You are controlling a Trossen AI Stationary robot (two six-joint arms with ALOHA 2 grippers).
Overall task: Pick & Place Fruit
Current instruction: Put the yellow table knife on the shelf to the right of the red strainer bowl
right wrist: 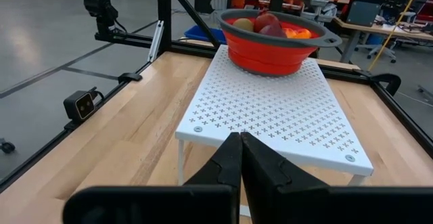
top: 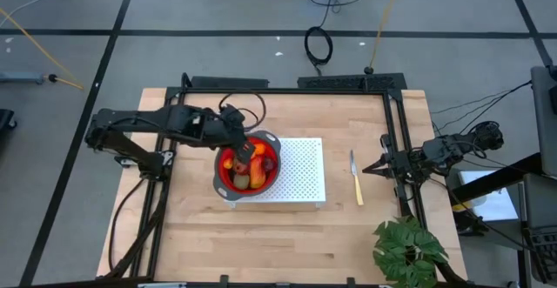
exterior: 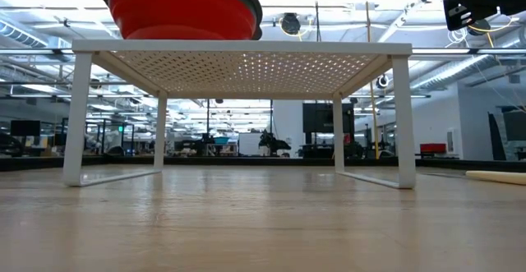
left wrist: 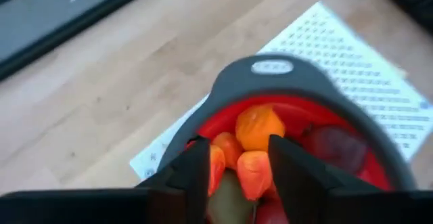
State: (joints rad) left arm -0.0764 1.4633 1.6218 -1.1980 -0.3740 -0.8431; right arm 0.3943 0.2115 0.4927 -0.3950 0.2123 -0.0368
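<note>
A red bowl with a grey rim (top: 271,138) stands on the left part of a white perforated rack (top: 300,170). The fruit lies in the bowl: orange pieces (left wrist: 257,126), a dark red ball (left wrist: 336,146) and an olive-brown oval (top: 258,181). My left gripper (top: 245,149) hangs just over the bowl, slanting down, open. In the left wrist view its fingers (left wrist: 196,173) stand apart above the orange pieces, and I see nothing held between them. My right gripper (top: 367,168) waits shut at the table's right edge, pointing at the rack (right wrist: 270,109).
A yellow-handled knife (top: 355,179) lies on the wood between the rack and my right gripper. A green leafy plant (top: 409,249) stands at the near right corner. A dark frame rims the table's far, left and right sides. Bare wood stretches along the near side.
</note>
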